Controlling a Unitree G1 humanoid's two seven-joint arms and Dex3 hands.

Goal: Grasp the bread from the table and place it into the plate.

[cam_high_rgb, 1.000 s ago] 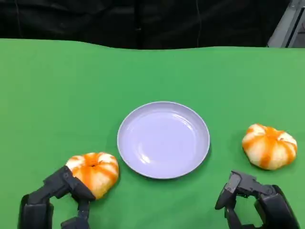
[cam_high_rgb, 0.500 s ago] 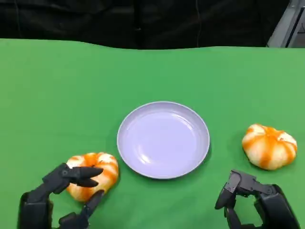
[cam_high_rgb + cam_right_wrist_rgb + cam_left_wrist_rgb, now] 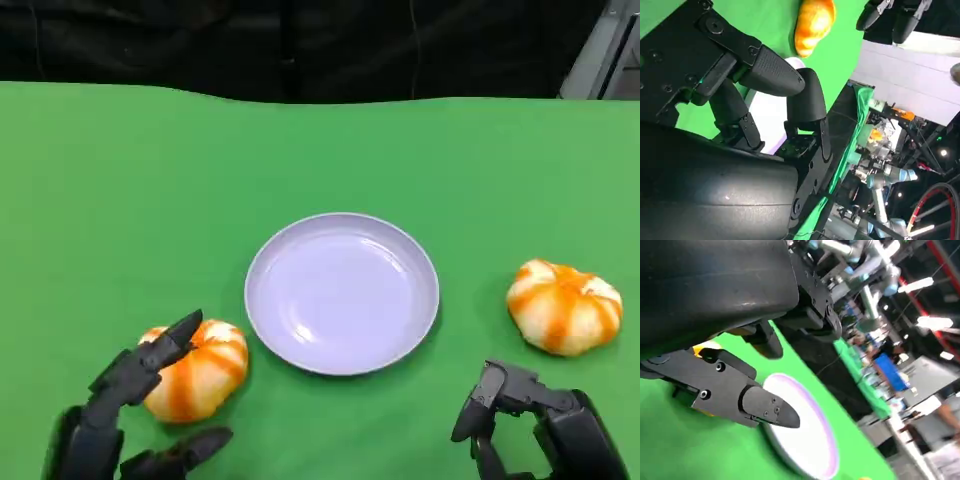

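Lying near the table's [image 3: 100, 180] front-left corner, the bread [image 3: 197, 368] sits below the left hand's [image 3: 130, 420] spread fingers — ungripped; right hand [image 3: 535, 425] curled, holding nothing.

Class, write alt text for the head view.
An empty lilac plate sits mid-table on green cloth, an orange-striped bread roll at its lower left by the open left hand, another roll to its right.

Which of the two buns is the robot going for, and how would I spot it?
Start at the plate in the middle of the green table. The bun on its near-left side is the one. Unlike the other bun, it has the left hand's black fingers spread over it.
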